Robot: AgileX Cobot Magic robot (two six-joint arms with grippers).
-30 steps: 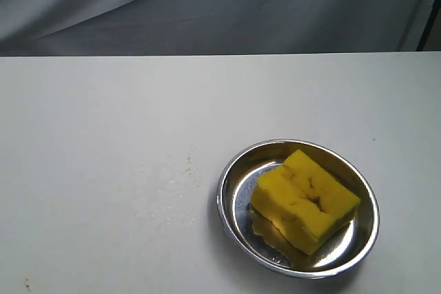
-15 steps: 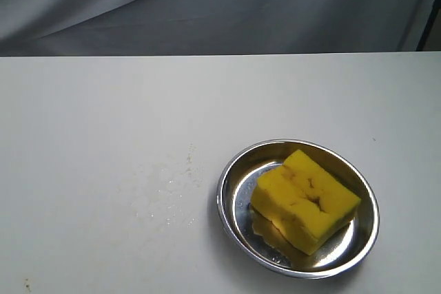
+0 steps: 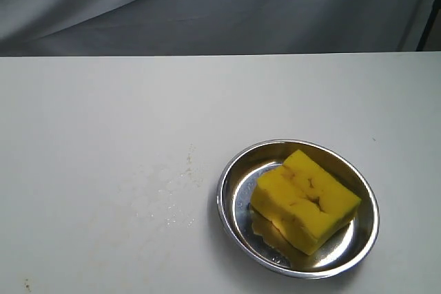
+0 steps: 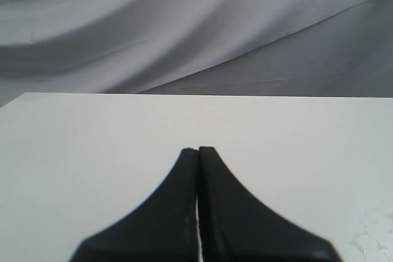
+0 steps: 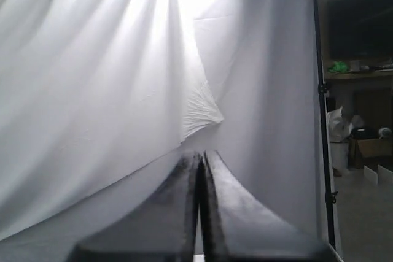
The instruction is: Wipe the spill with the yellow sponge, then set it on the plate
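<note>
Looks finished: yellow sponge [image 3: 305, 200] in the plate [image 3: 220, 204], four o'clock on the counter [image 3: 103, 101]; faint spill [image 3: 165, 189] residue at its nine. Left hand [image 4: 198, 150], right hand [image 5: 201, 153] pinched shut, empty; nothing more needed.

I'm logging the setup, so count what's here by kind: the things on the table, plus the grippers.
sponge: 1
plate: 1
grippers: 2, the left gripper and the right gripper
Total: 4
</note>
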